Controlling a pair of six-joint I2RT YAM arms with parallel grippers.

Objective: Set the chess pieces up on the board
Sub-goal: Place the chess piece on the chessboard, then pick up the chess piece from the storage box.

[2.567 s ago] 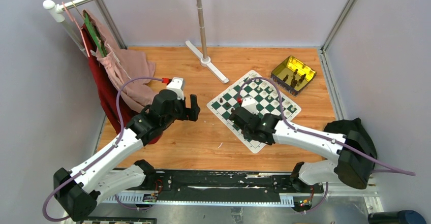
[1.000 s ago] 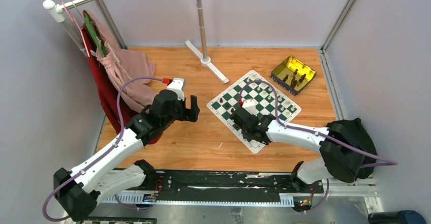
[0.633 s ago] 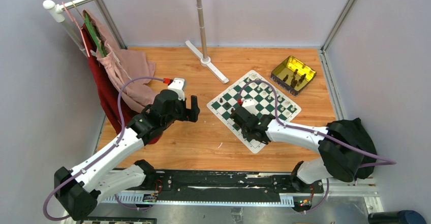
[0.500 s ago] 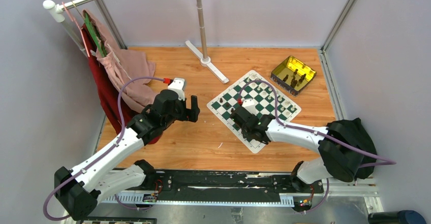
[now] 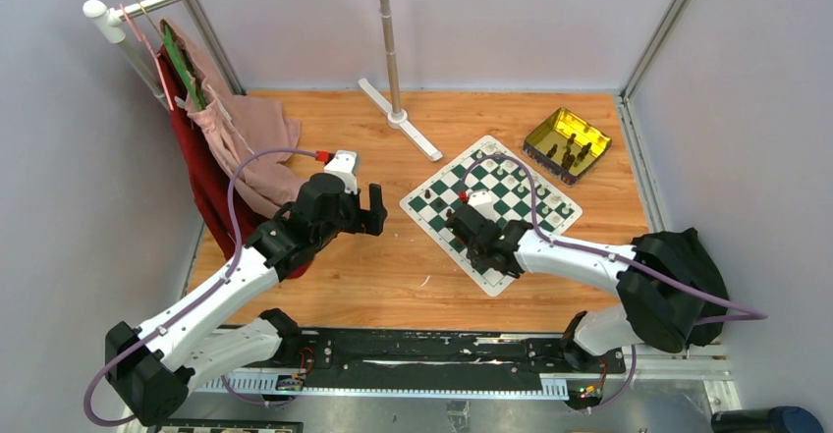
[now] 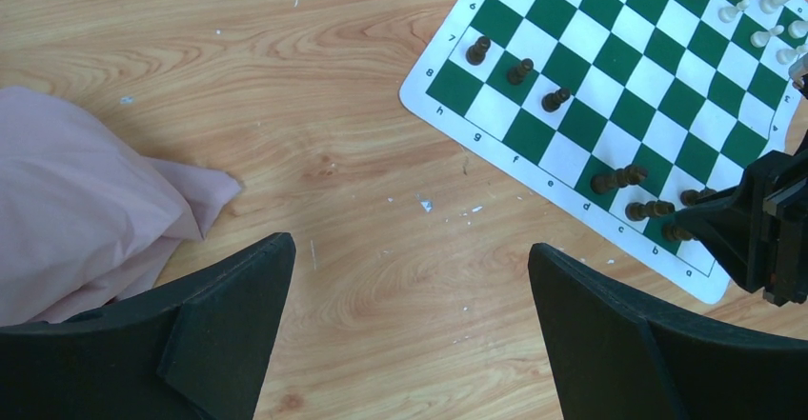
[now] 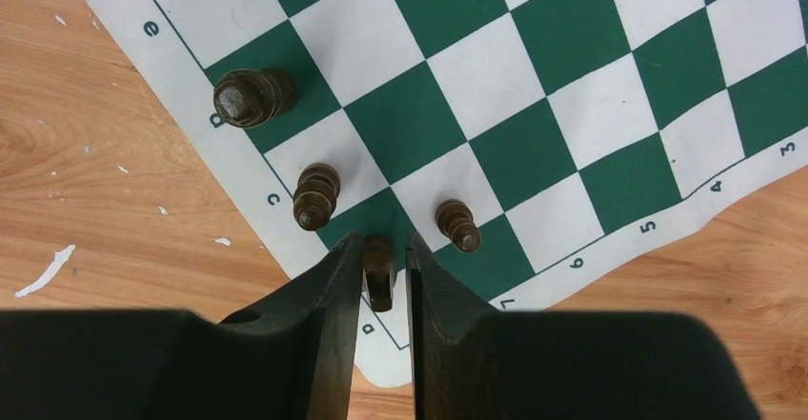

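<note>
The green and white board [image 5: 462,180] lies right of centre. Dark brown pieces [image 5: 432,195] stand along its near-left edge and white pieces [image 5: 521,173] along its far-right edge. My right gripper [image 5: 454,219] is low over the board's near-left edge. In the right wrist view it [image 7: 381,249] is opening around a dark brown piece [image 7: 379,277] over a green edge square. Three more dark pieces [image 7: 314,194] stand close by. My left gripper [image 5: 365,207] is open and empty over bare wood, left of the board [image 6: 610,77]; its wrist view [image 6: 410,277] shows the same.
A gold tin [image 5: 567,143] with several dark pieces stands beyond the board's right corner. A rack pole and its white foot [image 5: 398,119] stand at the back. Pink and red clothes [image 5: 221,148] hang at the left, and pink cloth [image 6: 76,191] lies near my left gripper.
Between 2.6 s and 1.0 s ago my right arm shifted slightly toward the board's near-left edge. Now my right gripper is opening. The left arm is still.
</note>
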